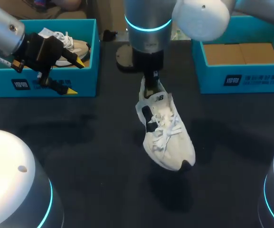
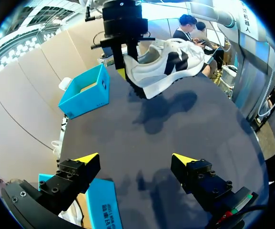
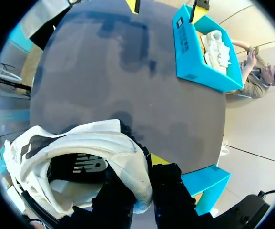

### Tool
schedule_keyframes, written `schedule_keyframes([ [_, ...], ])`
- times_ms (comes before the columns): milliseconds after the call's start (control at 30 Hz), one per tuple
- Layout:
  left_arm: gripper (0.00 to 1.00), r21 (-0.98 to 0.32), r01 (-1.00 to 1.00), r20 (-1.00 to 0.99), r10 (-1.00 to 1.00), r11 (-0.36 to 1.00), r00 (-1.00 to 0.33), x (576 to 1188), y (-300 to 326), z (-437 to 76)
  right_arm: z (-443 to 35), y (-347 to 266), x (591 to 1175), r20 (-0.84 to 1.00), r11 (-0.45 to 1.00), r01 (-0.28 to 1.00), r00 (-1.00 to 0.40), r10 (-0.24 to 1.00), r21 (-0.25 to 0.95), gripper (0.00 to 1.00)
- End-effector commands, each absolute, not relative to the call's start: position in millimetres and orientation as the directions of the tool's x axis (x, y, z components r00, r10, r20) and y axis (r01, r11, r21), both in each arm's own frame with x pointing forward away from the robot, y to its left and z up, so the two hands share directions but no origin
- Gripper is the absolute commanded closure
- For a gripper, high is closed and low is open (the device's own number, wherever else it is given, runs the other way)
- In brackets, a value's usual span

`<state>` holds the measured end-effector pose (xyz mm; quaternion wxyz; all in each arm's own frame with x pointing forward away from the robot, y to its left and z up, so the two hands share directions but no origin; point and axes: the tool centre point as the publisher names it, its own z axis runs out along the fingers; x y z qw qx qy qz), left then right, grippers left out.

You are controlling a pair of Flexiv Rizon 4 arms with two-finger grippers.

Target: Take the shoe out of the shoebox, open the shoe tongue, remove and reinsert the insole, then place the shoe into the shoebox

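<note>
The white shoe [image 1: 167, 135] hangs roughly level, clear of the dark counter [image 1: 94, 152]. The right gripper [image 1: 151, 84] holds it by the heel collar with its fingers clamped on that rim. In the right wrist view one finger presses the outside of the heel. The other is presumably inside the opening.

The left gripper [image 1: 75, 76] holds nothing, its fingers wide apart, and hovers over the front wall of a blue shoebox [image 1: 56, 88]. A second shoe [image 1: 72, 45] lies in that box, just beyond the fingers. Another blue shoebox [image 1: 241, 78] stands well off to the far side of the right fingers and shows only a cardboard floor.

The likely trouble is the hold itself. It is a narrow pinch on a soft rim, so any tug on the tongue or insole could swing the shoe about the fingers or pull it free. The crossed laces may also resist the tongue opening.

The insole can be seen in the right wrist view. The right finger inside the shoe is hidden, and in the head view the heel hides both right fingertips.
</note>
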<state>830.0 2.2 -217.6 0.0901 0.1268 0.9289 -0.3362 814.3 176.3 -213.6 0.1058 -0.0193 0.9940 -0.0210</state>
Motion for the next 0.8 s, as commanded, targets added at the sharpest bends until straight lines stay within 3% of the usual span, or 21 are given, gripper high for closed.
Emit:
schedule_keyframes([
  [33, 0.0, -0.599, 0.296, -0.252, 0.176, 0.744, -0.952, 830, 2, -217, -210, 176, 812, -0.211, 0.998, -0.033, -0.976, -0.043, -0.047, 1.0],
  [600, 0.0, -0.599, 0.296, -0.252, 0.176, 0.744, -0.952, 830, 2, -217, -210, 176, 812, -0.211, 0.998, -0.033, -0.976, -0.043, -0.047, 1.0],
  [800, 0.0, -0.599, 0.296, -0.252, 0.176, 0.744, -0.952, 830, 2, -217, -202, 155, 847, -0.214, 0.997, -0.055, -0.975, -0.065, -0.05, 1.0],
])
